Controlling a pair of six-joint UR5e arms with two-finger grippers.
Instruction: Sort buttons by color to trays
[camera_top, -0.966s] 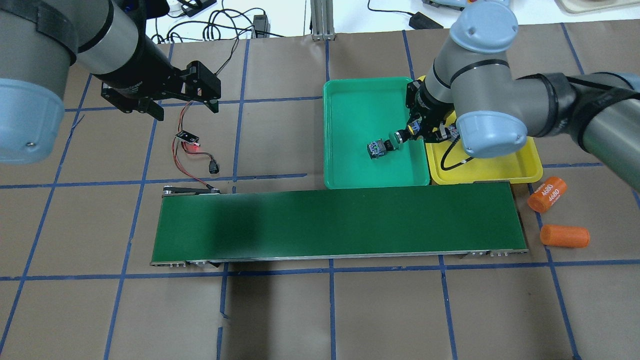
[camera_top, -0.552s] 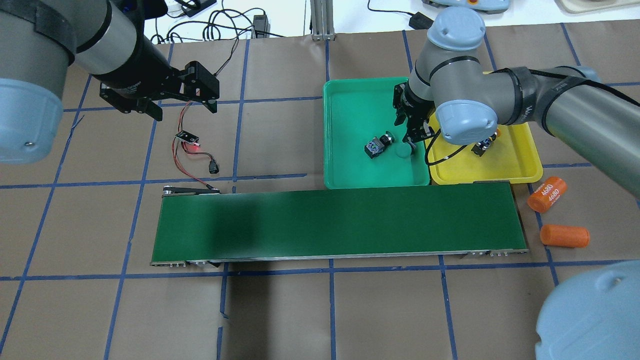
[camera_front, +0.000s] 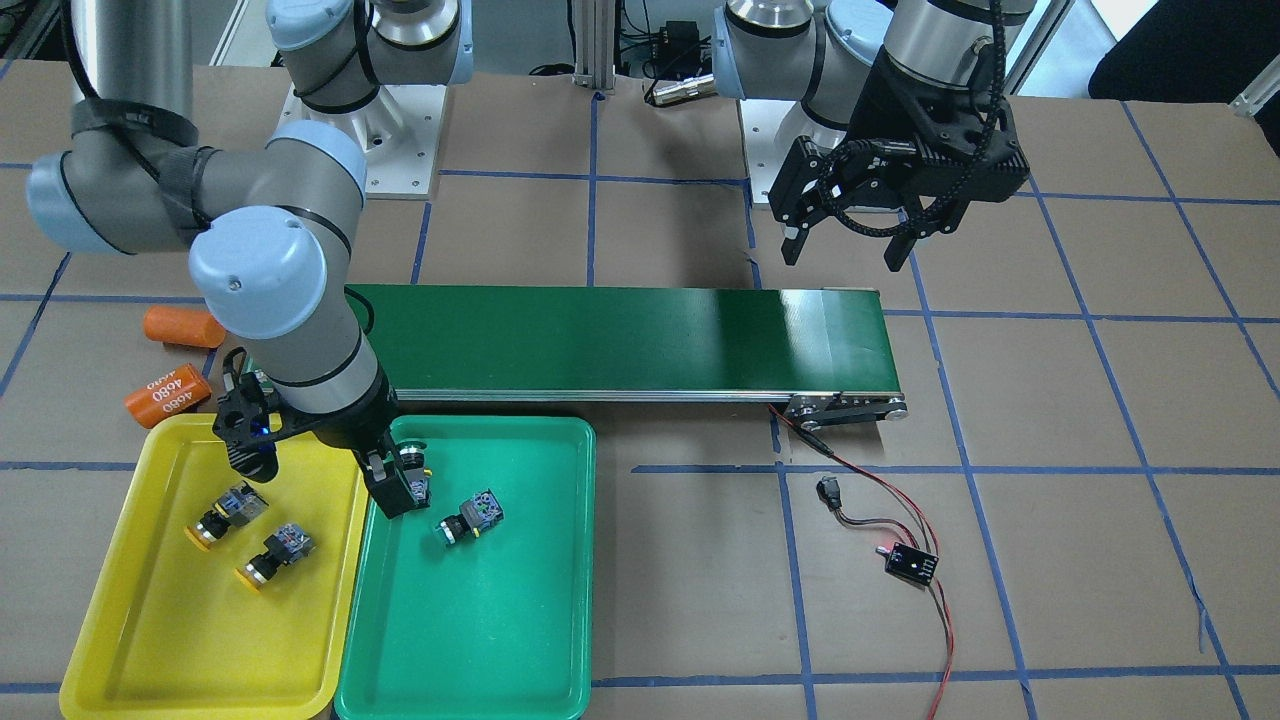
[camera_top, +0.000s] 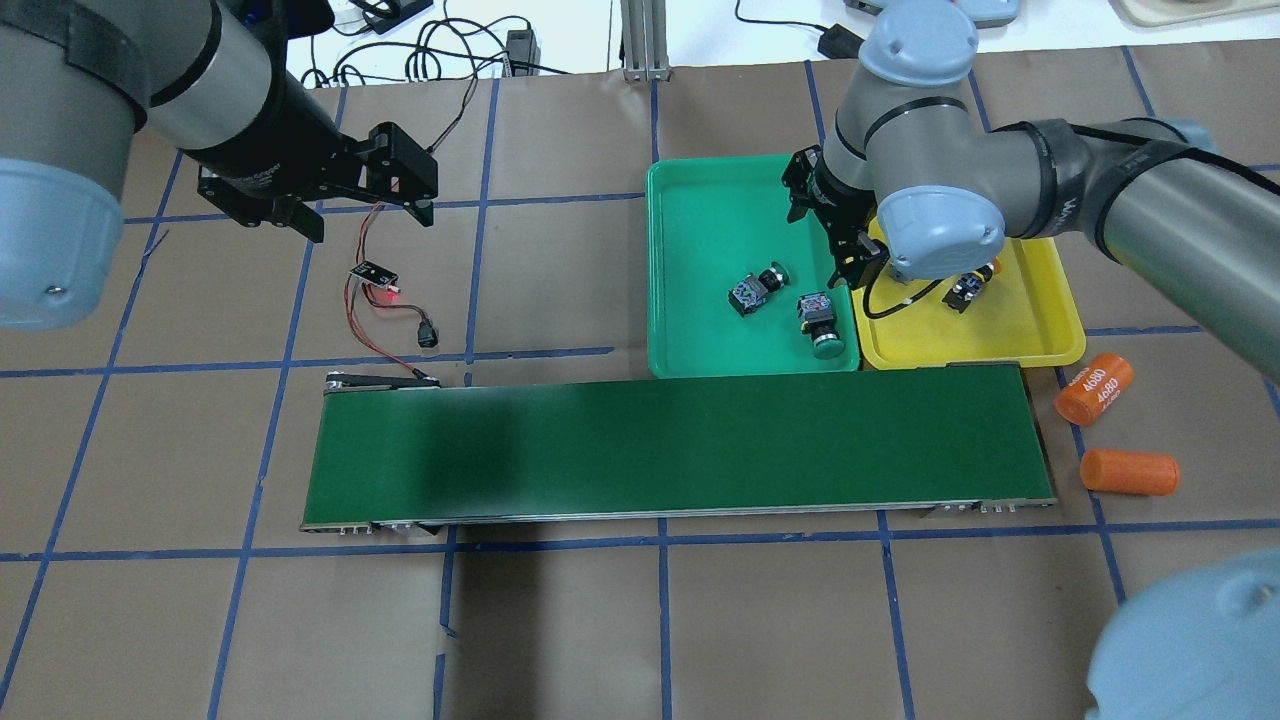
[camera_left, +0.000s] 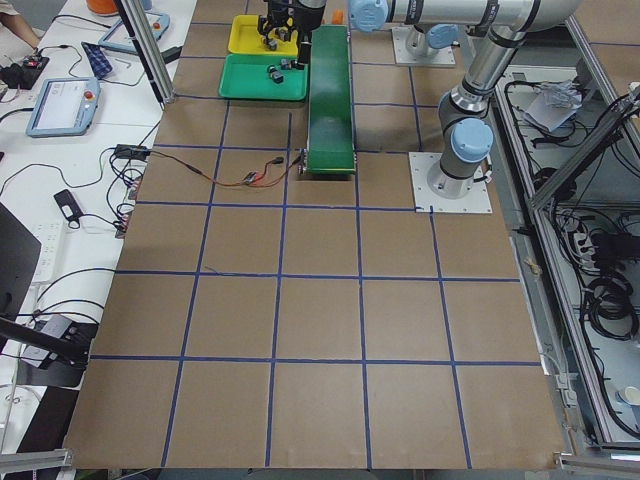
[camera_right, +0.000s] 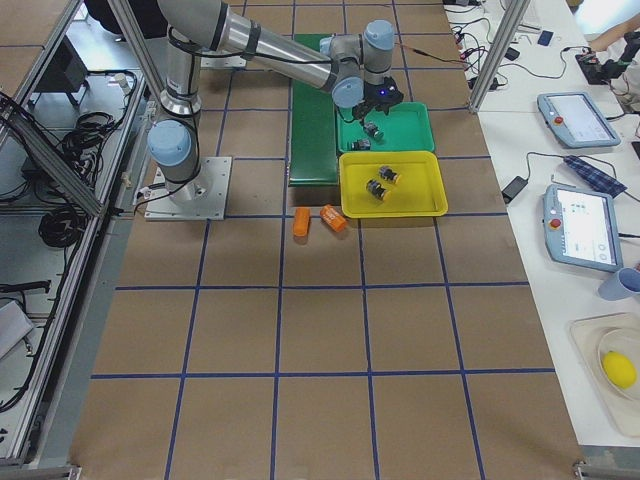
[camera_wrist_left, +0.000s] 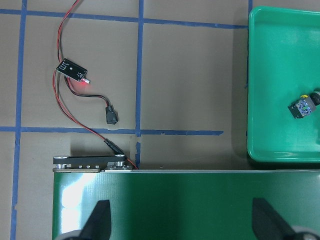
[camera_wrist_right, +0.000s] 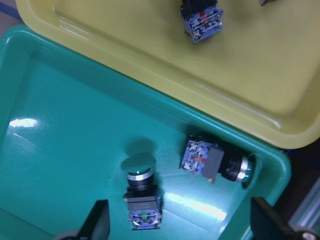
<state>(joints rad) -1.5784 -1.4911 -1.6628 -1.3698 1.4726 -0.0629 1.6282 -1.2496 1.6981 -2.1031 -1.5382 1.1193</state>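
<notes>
The right gripper (camera_wrist_right: 177, 212) is held with its jaws spread wide, and nothing is gripped between them. It is poised low over the seam where the two trays meet. Just below it, in the shallow rectangular green plastic tray (camera_top: 700, 200), two push-button switches with black-and-grey bodies are laid on their sides. In the overhead view the first green-capped button (camera_top: 818, 320) is found near the tray's 4 o'clock corner, with its cap pointed to 6 o'clock. The second green-capped button (camera_top: 753, 291) is seen near it at 10 o'clock, not touching it, with its cap turned towards 2 o'clock.

At 3 o'clock of the green tray, edge to edge with it, the matching yellow plastic tray (camera_top: 1040, 325) is set. In it the first yellow-capped button (camera_front: 225, 510) and the second yellow-capped button (camera_front: 275, 550) are laid close together. In the front-facing view their caps are aimed at about 8 o'clock.

A long dark-green conveyor belt (camera_top: 680, 445) is stretched along the 6 o'clock side of both trays. Off its 3 o'clock end an orange cylinder marked 4680 (camera_top: 1095, 388) and a plain orange cylinder (camera_top: 1130, 472) are placed.

The left gripper (camera_front: 842, 252) is likewise opened wide and empty. It is held above the brown-paper table with blue tape lines (camera_top: 780, 620), at 12 o'clock from the belt's far end and well apart from the trays. Near it a small black circuit board with red-and-black wires (camera_top: 372, 273) is laid on the table.
</notes>
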